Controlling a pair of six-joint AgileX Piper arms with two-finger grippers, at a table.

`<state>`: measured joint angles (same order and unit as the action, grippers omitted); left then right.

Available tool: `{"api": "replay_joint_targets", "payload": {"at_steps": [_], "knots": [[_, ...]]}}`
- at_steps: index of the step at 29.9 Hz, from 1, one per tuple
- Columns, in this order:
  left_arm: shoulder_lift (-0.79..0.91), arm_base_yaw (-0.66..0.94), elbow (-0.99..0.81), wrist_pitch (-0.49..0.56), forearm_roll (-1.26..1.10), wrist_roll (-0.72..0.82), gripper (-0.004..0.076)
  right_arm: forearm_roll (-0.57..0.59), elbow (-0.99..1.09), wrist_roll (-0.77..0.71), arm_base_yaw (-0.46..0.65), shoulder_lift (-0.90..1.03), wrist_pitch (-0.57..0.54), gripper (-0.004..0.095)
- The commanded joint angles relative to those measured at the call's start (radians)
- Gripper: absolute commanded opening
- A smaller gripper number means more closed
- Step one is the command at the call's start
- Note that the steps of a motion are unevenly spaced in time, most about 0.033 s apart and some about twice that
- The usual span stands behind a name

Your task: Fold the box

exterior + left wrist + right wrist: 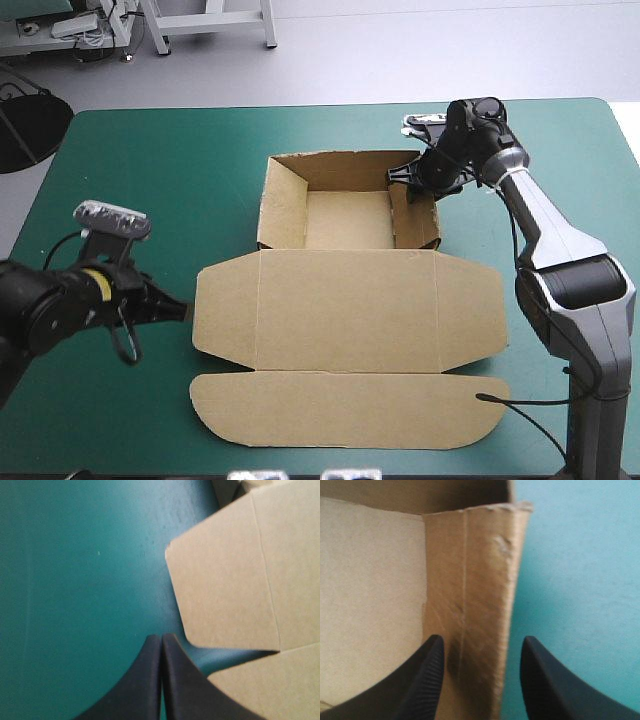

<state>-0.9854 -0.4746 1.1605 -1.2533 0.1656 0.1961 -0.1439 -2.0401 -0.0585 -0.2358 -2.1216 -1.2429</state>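
1. The brown box (350, 300) is placed at the middle of the teal-green cover (150, 150). Its far part is raised into an open tray (345, 220), and the lid (345, 310) is laid flat toward the table's near edge.
2. The tray's right wall (470, 580) is straddled by the right gripper (482, 642), with one black finger inside the tray and one outside. The fingers are held apart and nothing is clamped. This placement is judged to be for gripping the wall.
3. The right arm is extended forward along the table's right side, and its wrist is turned inward onto the tray's far right corner.
4. The left gripper (161, 639) is clenched and empty. Its tip is held well above the cover, just beside the lid's left side flap (225, 580), probably so that it can be slid under that flap.
5. The left arm is held raised, coming in from the table's left and pointed toward the box.
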Motion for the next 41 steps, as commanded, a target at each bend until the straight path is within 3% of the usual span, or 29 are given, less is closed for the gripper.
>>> {"api": "replay_joint_targets", "payload": {"at_steps": [1,3,5,13,16,20,28,33,38,41], "knots": [[0.139,-0.004,-0.123,-0.017,0.014,0.079,-0.0009,-0.059,-0.024,0.033,0.007,0.049,-0.007,0.0228],[0.215,-0.004,-0.193,-0.020,0.005,0.104,-0.0009,-0.055,-0.024,0.033,0.007,0.048,-0.007,0.0067],[0.287,-0.004,-0.243,-0.029,-0.011,0.104,-0.0009,-0.044,-0.024,0.023,0.007,0.051,-0.007,-0.0016],[0.494,-0.004,-0.332,-0.035,-0.004,0.186,-0.0009,0.221,-0.024,0.013,0.026,0.137,-0.008,-0.0017],[0.524,-0.004,-0.334,-0.035,-0.002,0.186,-0.0009,0.213,-0.024,0.011,0.086,0.181,-0.008,-0.0017],[0.531,-0.004,-0.334,-0.035,-0.013,0.186,-0.0009,0.212,0.012,0.011,0.210,0.242,-0.008,-0.0016],[0.531,-0.004,-0.334,-0.031,-0.001,0.186,-0.0009,0.305,0.354,0.009,0.547,0.370,-0.006,-0.0017],[0.531,-0.004,-0.334,-0.029,-0.001,0.184,-0.0009,0.298,0.424,0.006,0.694,0.374,-0.005,-0.0017],[0.531,-0.004,-0.334,-0.029,-0.001,0.184,-0.0009,0.362,0.428,0.058,0.717,0.374,-0.006,0.0042],[0.531,-0.004,-0.334,-0.034,-0.001,0.182,-0.0009,0.347,0.428,0.058,0.717,0.374,-0.006,0.0246]]}}
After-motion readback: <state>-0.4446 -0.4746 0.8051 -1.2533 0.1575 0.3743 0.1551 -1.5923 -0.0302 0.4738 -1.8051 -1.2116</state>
